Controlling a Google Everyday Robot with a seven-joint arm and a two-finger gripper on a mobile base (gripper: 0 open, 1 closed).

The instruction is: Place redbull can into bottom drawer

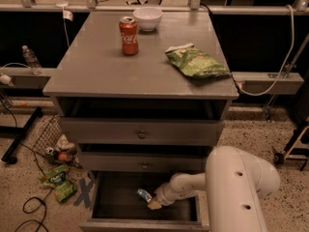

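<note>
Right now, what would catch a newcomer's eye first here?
The big white arm at lower right reaches its gripper into the open bottom drawer, with the redbull can at the gripper's tip. Up on the grey cabinet top stand a red Coca-Cola can and a white bowl, with a green chip bag lying nearby.

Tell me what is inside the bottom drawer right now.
The redbull can sits at the gripper, which reaches into the bottom drawer. The arm covers the drawer floor beneath it.
</note>
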